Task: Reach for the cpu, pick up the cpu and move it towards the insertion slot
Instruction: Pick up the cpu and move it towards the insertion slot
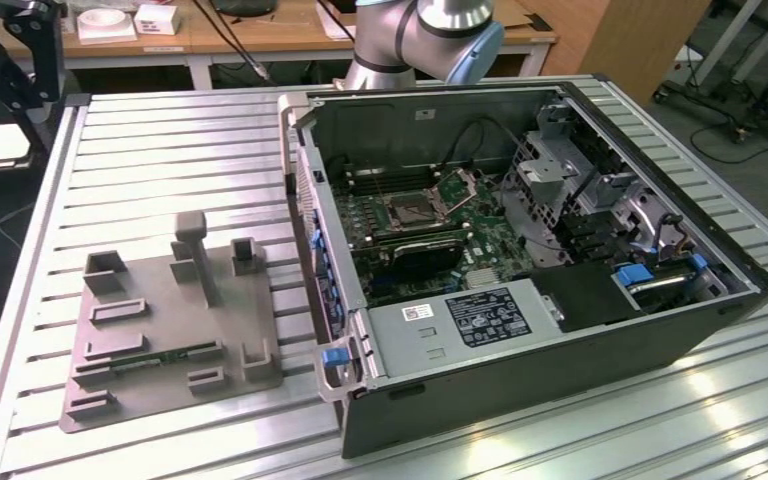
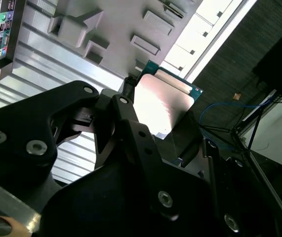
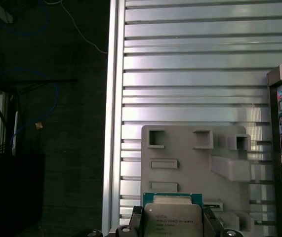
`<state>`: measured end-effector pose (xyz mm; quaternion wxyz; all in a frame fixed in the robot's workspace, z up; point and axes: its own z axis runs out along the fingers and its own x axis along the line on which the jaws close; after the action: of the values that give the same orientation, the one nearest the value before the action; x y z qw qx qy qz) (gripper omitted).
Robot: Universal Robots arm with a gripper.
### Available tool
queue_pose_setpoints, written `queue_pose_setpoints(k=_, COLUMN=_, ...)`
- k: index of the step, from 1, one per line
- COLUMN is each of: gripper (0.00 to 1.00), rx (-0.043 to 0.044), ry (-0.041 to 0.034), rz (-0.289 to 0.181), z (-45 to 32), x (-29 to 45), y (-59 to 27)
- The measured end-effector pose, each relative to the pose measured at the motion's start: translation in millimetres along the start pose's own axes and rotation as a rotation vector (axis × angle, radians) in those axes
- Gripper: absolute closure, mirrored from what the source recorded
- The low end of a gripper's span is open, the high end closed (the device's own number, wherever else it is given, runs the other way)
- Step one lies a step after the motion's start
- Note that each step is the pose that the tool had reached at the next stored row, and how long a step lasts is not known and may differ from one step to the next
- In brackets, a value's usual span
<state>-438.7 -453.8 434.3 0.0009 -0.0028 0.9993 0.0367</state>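
The cpu (image 2: pixel 166 101) (image 3: pixel 173 221), a thin square chip with a silver top plate and a green rim, is clamped between my gripper's (image 2: pixel 163 121) (image 3: pixel 173 224) black fingers (image 2: pixel 126 106), held in the air above the grey fixture plate (image 3: pixel 195 163). The gripper is shut on the chip's two opposite edges. In the exterior view, the insertion slot (image 1: pixel 408 212) sits on the motherboard inside the open computer case (image 1: pixel 518 300), its metal flap raised. The arm's upper links (image 1: pixel 424 40) stand behind the case.
The grey fixture plate (image 1: pixel 171 320) with raised blocks lies on the ribbed metal table (image 1: pixel 171 150) at the exterior view's left; a green memory stick (image 1: pixel 157 358) rests in it. Case walls, a black heatsink (image 1: pixel 418 258) and drive cages (image 1: pixel 571 190) surround the slot.
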Motion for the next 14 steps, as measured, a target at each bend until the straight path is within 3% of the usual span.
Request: queue_pose_setpoints(k=14, gripper=0.46, rx=-0.0002, ry=-0.0002, rz=0.0, z=0.4, x=-5.7, y=0.6)
